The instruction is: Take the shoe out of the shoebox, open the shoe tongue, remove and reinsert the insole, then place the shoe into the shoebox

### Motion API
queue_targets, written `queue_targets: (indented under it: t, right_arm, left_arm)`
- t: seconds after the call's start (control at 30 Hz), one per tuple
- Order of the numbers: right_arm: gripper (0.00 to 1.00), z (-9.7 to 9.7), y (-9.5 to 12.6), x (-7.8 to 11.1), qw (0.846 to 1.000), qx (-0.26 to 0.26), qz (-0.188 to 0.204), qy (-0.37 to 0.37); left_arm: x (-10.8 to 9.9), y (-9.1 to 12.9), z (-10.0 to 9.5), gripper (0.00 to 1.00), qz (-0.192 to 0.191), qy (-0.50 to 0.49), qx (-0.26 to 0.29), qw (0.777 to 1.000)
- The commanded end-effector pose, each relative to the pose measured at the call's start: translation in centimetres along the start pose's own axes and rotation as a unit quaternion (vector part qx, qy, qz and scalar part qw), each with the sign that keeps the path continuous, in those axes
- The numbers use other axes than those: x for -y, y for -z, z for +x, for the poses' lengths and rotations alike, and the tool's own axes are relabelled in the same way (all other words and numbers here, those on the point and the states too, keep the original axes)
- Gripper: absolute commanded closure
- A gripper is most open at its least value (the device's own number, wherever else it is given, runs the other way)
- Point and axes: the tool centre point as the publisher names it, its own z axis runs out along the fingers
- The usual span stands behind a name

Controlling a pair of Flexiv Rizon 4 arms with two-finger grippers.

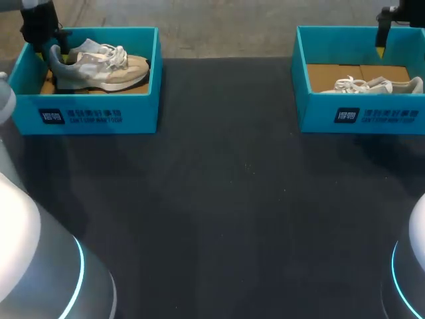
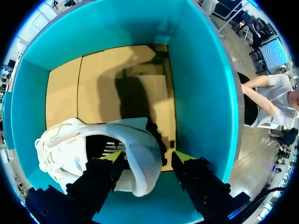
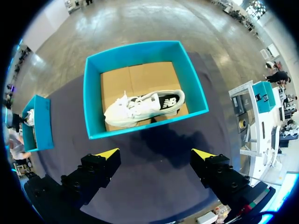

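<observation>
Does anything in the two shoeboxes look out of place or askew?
The right sneaker seems to stand on its sole in the right shoebox, insole logo facing up; the left sneaker stands on its sole.

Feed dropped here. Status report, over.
Left gripper open, straddling heel of left shoe in left shoebox. Right gripper open above right shoebox, right shoe inside. No obstruction seen.

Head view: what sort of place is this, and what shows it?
Probably a robot test bench: a dark table with a teal left shoebox and right shoebox, plus the yellow-tipped left gripper and right gripper at them.
</observation>
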Motion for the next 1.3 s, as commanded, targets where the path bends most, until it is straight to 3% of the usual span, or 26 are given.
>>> queue_targets:
  t: [0.03, 0.3, 0.67, 1.1, 1.3]
  right_arm:
    - [0.00, 0.1, 0.0, -0.1, 1.000, 0.001, 0.001, 0.000]
    - [0.00, 0.1, 0.0, -0.1, 1.000, 0.001, 0.001, 0.000]
    - [0.00, 0.1, 0.0, -0.1, 1.000, 0.001, 0.001, 0.000]
    - [0.00, 0.1, 0.0, -0.1, 1.000, 0.001, 0.001, 0.000]
    - [0.00, 0.1, 0.0, -0.1, 1.000, 0.001, 0.001, 0.000]
  left_arm:
    - [-0.6, -0.7, 0.2, 0.34, 0.005, -0.002, 0.003, 1.000]
    - [-0.5, -2.1, -0.1, 0.34, 0.006, 0.000, 0.002, 1.000]
    - [-0.5, -3.0, -0.2, 0.43, 0.007, 0.005, 0.006, 1.000]
    - [0.0, -3.0, 0.1, 0.34, 0.010, 0.011, 0.007, 1.000]
    - [0.0, -3.4, 0.4, 0.41, 0.011, 0.020, 0.001, 1.000]
